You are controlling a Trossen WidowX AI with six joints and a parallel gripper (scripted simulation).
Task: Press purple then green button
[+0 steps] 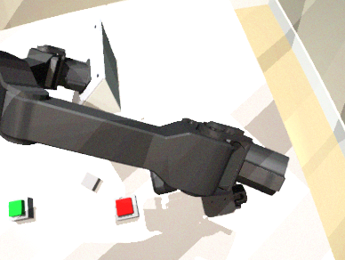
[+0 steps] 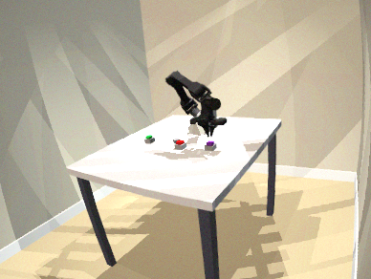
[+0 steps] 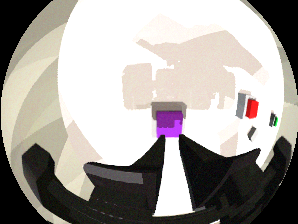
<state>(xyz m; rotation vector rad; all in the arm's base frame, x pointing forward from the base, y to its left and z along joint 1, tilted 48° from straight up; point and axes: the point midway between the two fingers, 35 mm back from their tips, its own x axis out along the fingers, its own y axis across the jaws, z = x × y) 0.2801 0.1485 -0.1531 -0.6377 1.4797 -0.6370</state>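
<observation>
So the arm (image 1: pixel 133 142) is stretched out low across the white surface (image 2: pixel 158 167), and in the top view it covers a big chunk of the middle, so the purple button isn't visible from up there at all. The wrist view shows it best: the purple button (image 3: pixel 169 124) sits right ahead of the claw (image 3: pixel 172 163), just past the fingertips and pretty much dead centre. The two dark fingers are pulled in close, with only a narrow wedge of white surface between them, and they're pinching nothing. I can't tell from that view whether the tips are touching the button or hanging just above it.

From the outside camera the claw (image 2: pixel 209 130) points down, directly over the purple button (image 2: pixel 209 143), with what looks like a small gap between them, but it's tiny at that distance, so take that loosely.

The green button (image 1: pixel 16 207) is way off at the far-left end of the row, well apart from the arm's tip. The red button (image 1: pixel 124 207) sits between the green and purple ones, close to the arm's shadow. A small white block (image 1: pixel 92 182) lies just up and left of the red button, apart from everything.
</observation>
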